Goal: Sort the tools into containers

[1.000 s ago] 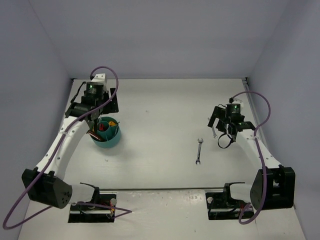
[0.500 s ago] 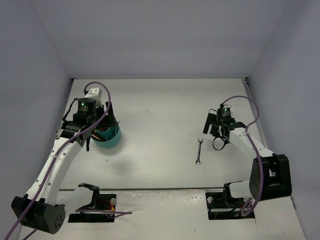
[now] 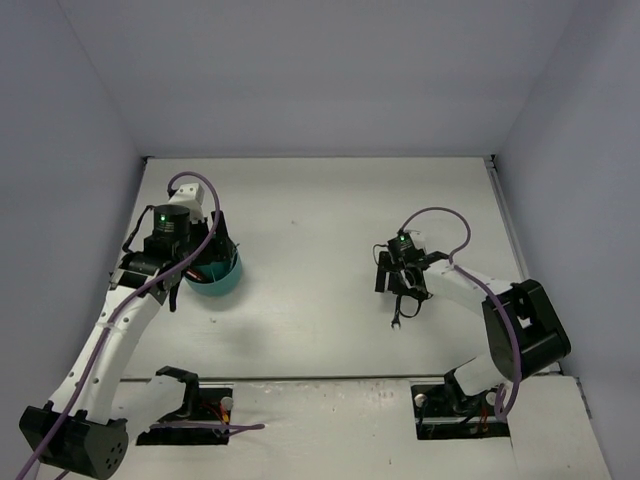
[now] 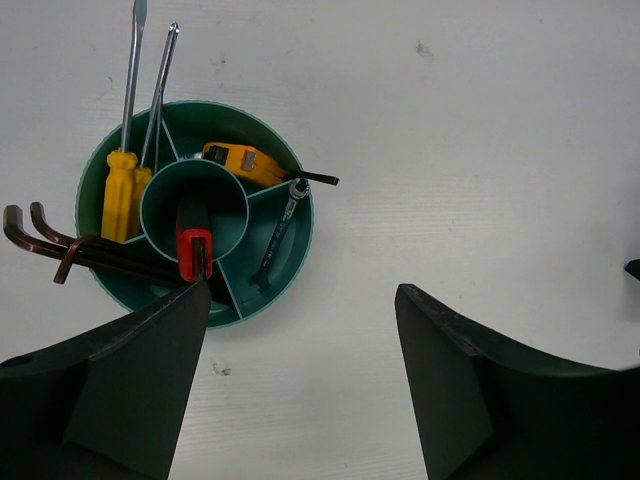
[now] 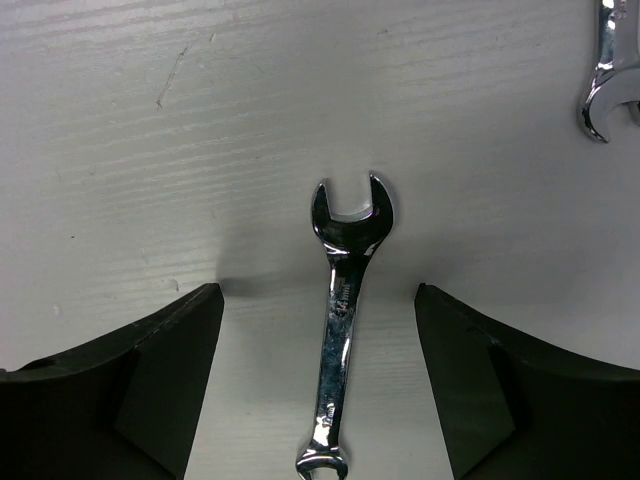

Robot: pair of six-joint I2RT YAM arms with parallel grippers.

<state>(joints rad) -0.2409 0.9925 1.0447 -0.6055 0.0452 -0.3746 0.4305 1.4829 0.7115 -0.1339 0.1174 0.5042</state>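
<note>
The round teal bowl (image 4: 290,250) with dividers holds two yellow-handled screwdrivers (image 4: 118,190), dark hex keys (image 4: 90,250), a red-and-black knife (image 4: 192,245), a yellow tool (image 4: 245,162) and a small wrench (image 4: 278,235). My left gripper (image 4: 300,310) is open and empty, above the table just beside the bowl. In the top view the left gripper (image 3: 195,268) partly covers the bowl (image 3: 225,280). A silver wrench (image 5: 345,320) lies flat between the open fingers of my right gripper (image 5: 318,295). In the top view the right gripper (image 3: 397,292) stands over this wrench (image 3: 396,322).
A second silver wrench (image 5: 608,75) lies at the top right edge of the right wrist view. Grey walls enclose the white table (image 3: 310,230) on three sides. The arm bases stand at the near edge.
My right gripper has moved left and down from beside the wrench to straddle it. My left arm has drawn back toward me and stays over the bowl.
</note>
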